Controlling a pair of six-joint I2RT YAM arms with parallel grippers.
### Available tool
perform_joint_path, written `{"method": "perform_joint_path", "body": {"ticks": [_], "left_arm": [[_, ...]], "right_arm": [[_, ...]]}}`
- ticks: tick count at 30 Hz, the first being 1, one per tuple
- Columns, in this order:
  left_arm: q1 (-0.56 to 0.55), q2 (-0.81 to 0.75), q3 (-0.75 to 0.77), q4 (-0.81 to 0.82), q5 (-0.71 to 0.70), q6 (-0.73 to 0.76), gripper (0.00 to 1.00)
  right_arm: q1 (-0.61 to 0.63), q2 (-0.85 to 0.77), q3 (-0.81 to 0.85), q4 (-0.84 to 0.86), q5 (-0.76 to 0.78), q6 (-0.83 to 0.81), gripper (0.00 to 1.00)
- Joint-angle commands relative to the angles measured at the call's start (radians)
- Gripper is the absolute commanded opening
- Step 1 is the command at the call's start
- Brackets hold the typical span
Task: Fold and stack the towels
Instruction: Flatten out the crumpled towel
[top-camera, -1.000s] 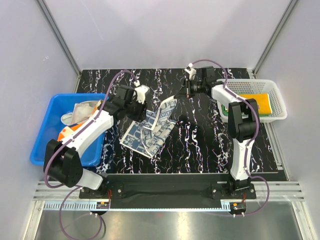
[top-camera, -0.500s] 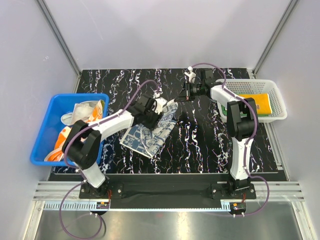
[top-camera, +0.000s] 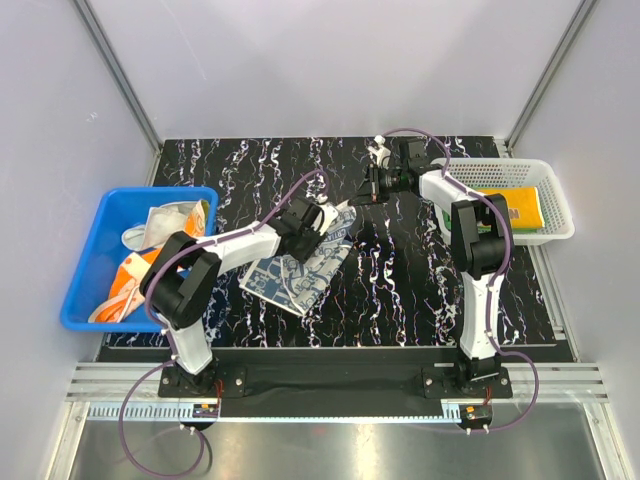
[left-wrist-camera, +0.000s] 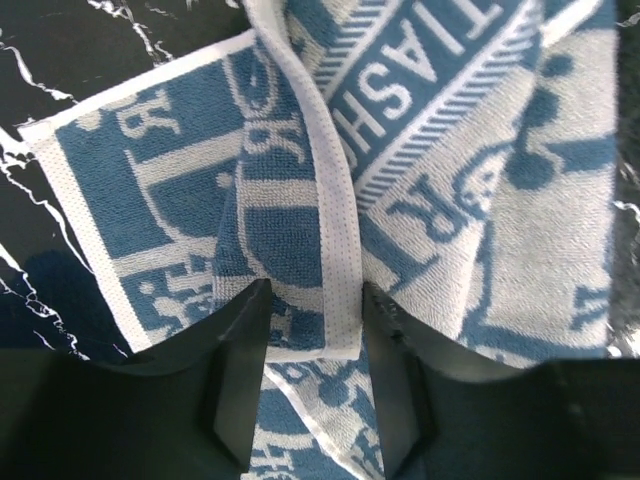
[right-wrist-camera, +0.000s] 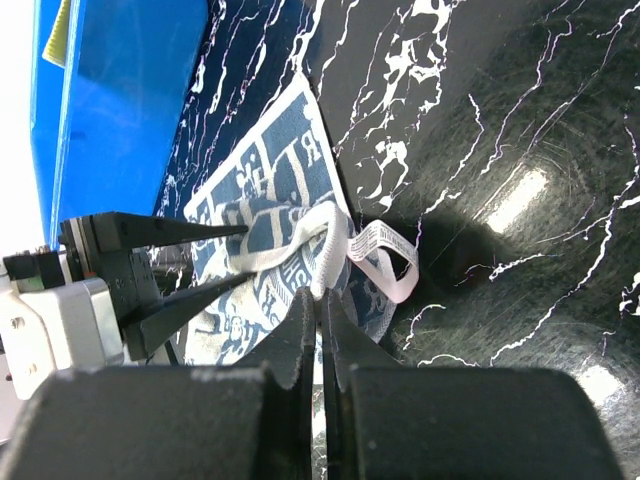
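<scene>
Pale grey walls close in a black bench (top-camera: 400, 290) veined with white. A rectangular blue plastic bin (top-camera: 95, 240) sits at its left edge and a white mesh basket (top-camera: 500, 165) at its right.

A white terry towel with navy lettering (top-camera: 295, 270) lies rumpled and only partly spread in the middle of the bench. The corner nearest the basket is lifted off the surface. The right tool (right-wrist-camera: 320, 292) has its fingers pressed together on the white hem at that raised corner, and a looped white care label (right-wrist-camera: 385, 262) hangs just beside the grip. The left tool (left-wrist-camera: 316, 292) stands partly open and straddles a raised ridge of the same hem. A gap shows on both sides of the ridge, so it surrounds the cloth without pinching it.

In the basket an orange-yellow towel (top-camera: 522, 208) lies flat, with a sliver of plain green cloth (top-camera: 446, 222) beside it under the right arm. These look like finished pieces. Whether they sit in a neat stack cannot be told from above.

In the bin a crumpled cream towel with orange markings (top-camera: 165, 220) and another orange-and-white cloth (top-camera: 125, 275) lie unfolded.

By my reading the job is somewhere near its middle. About two towels are put away and one is being straightened with no fold made yet. At least two more wait in the bin to be folded and stacked.
</scene>
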Motion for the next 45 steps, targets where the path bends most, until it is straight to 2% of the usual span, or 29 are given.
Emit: {"method": "perform_joint_path", "body": {"ticks": [1,12,16,22,25,26,28,31,33,36,40,41,45], "left_arm": [[-0.002,0.008,0.037,0.069,-0.078,0.015,0.43],[0.002,-0.001,0.035,0.074,-0.181,0.036,0.37],[0.025,0.002,0.031,0.064,-0.167,0.03,0.31],[0.049,0.01,0.025,0.06,-0.161,0.022,0.33],[0.052,0.008,0.034,0.057,-0.161,0.024,0.22],[0.053,0.01,0.04,0.049,-0.164,0.022,0.09],[0.053,0.013,0.061,0.035,-0.174,0.022,0.0],[0.053,0.009,0.113,-0.029,-0.217,0.022,0.0],[0.055,-0.034,0.146,-0.069,-0.253,0.018,0.0],[0.058,-0.077,0.251,-0.135,-0.265,0.025,0.0],[0.059,-0.082,0.516,-0.27,-0.285,0.068,0.0],[0.061,-0.074,0.643,-0.326,-0.286,0.091,0.0],[0.046,-0.039,0.973,-0.518,-0.22,0.116,0.0]], "right_arm": [[-0.003,0.008,0.049,-0.004,-0.02,-0.007,0.0],[-0.005,0.019,0.059,-0.019,-0.017,-0.013,0.0],[-0.005,0.019,0.057,-0.021,-0.017,-0.017,0.0],[-0.005,0.013,0.054,-0.024,-0.017,-0.015,0.0],[-0.005,0.008,0.053,-0.021,-0.017,-0.017,0.0],[-0.005,0.01,0.053,-0.022,-0.015,-0.017,0.0],[-0.006,0.005,0.053,-0.027,-0.009,-0.023,0.0],[-0.005,-0.03,0.036,-0.029,0.043,-0.026,0.0],[-0.006,-0.102,0.017,-0.024,0.141,-0.024,0.0],[-0.005,-0.231,0.008,-0.044,0.305,-0.043,0.0],[-0.006,-0.392,0.029,-0.016,0.459,-0.055,0.0],[-0.005,-0.418,0.04,0.008,0.498,-0.055,0.0],[-0.006,-0.531,0.155,-0.002,0.539,-0.064,0.0]]}}
